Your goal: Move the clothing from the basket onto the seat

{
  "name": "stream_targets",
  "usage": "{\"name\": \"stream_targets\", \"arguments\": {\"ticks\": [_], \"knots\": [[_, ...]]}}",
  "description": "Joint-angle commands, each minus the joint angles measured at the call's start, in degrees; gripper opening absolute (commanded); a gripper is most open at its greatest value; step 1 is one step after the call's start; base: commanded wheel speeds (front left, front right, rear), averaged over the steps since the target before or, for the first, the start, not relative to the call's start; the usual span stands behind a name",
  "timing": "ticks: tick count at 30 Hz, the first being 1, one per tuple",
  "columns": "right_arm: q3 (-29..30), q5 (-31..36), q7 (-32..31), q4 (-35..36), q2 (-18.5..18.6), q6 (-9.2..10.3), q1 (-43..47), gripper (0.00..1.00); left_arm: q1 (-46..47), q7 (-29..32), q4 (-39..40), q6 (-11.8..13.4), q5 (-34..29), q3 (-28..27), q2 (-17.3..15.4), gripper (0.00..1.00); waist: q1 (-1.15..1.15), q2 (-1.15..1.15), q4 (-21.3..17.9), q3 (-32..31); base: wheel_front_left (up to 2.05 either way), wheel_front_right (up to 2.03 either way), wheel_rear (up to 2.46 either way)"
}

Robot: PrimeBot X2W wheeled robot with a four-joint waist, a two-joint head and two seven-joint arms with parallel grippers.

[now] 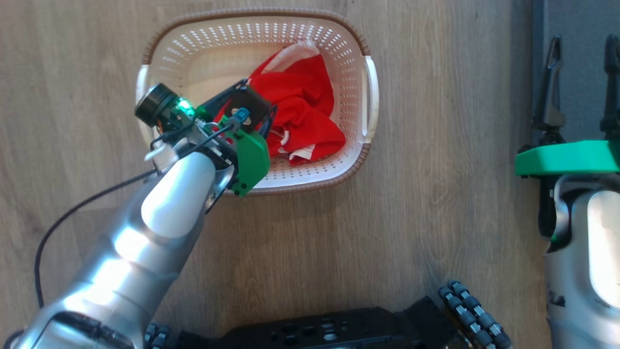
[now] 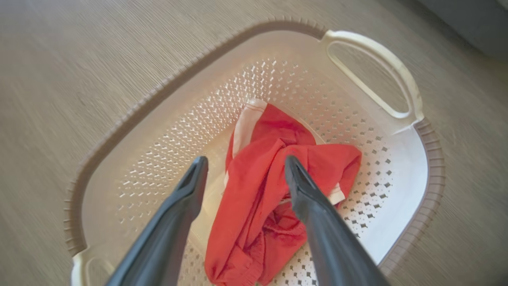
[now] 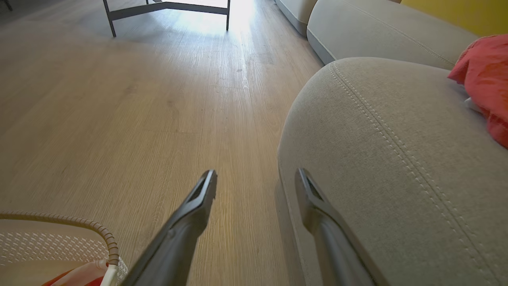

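Most of what you see is pale wood-grain floor (image 1: pixel 436 194), and everything else rests on it. Next in size is the seat (image 3: pixel 397 159), a grey fabric cushion with a rounded corner and a double line of light stitching. At the right edge of the right wrist view a red garment (image 3: pixel 484 79) lies on top of the seat. A second cushion (image 3: pixel 377 31) of the same grey lies beyond it, and a dark metal frame (image 3: pixel 166 6) stands on the floor further off. The basket (image 1: pixel 218 43) stands on the floor well to the left of the seat. It is cream with perforated walls, a brown rim and white side handles. Inside it, toward the side nearer the seat, the clothing (image 1: pixel 300 102) lies in a crumpled bright red heap with white trim at its edges. Your left arm reaches in over the basket's near left rim. The left claw (image 2: pixel 245 159) hangs over the heap with its two dark fingers apart, one on each side of a raised red fold. The fingers are not pinching the fold, and you cannot tell whether the tips touch the fabric. The right claw (image 1: pixel 582 39) sits at the far right, fingers spread and empty. It points along the seat's edge, with one finger over the floor and the other beside the cushion's flank.
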State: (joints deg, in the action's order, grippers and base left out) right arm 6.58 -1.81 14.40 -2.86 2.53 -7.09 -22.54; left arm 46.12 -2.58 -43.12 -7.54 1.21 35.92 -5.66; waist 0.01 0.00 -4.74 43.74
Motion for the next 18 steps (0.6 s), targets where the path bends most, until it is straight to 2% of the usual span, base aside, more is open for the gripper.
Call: {"name": "stream_targets", "arguments": {"ticks": [1,7,12,18], "knots": [[-1.33,-0.5,0.6,1.86,0.46,-0.4,0.49,1.0,1.39,0.77,-0.16,0.06,1.06,0.2,-1.11,1.0,-0.01,0.0,-0.79,0.75,0.0,0.0,0.0],[-2.45,-1.97,0.6,2.19,0.38,-0.4,-0.53,1.0,6.45,4.85,-7.39,0.06,6.82,7.82,-1.87,1.0,-0.01,0.0,-3.0,3.08,0.0,0.0,0.0],[-3.19,-4.15,0.6,2.84,0.36,-0.4,-0.74,1.0,10.59,6.92,-13.45,0.06,11.29,9.81,-2.59,1.0,-0.01,0.0,-5.46,6.01,0.0,0.0,0.0],[-3.43,-5.51,0.6,3.17,0.35,-0.4,-0.56,1.0,13.46,7.57,-18.4,0.06,13.36,11.54,-3.08,1.0,-0.01,0.0,-7.26,8.23,0.0,0.0,0.0]]}}
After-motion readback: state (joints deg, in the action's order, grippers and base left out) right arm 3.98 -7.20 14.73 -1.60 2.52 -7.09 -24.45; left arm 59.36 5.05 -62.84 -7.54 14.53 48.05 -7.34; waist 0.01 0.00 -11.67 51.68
